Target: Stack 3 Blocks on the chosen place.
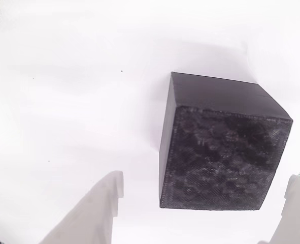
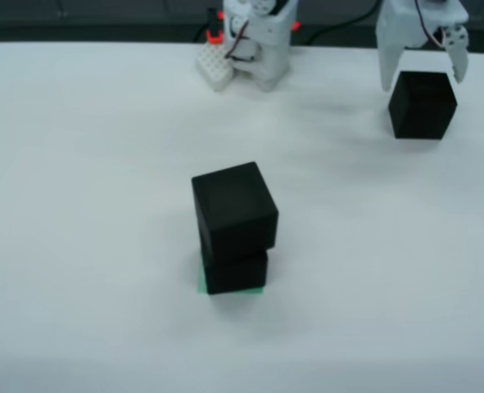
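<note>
We log two black cubes (image 2: 234, 225) stacked on the green patch (image 2: 202, 282), a third cube (image 2: 422, 105) at two o'clock between the spread-apart gripper (image 2: 422, 78) fingers.

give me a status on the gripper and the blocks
Gripper open, straddling third block, no grip yet. Two blocks stacked on green patch, top one skewed. Path to stack clear.
</note>
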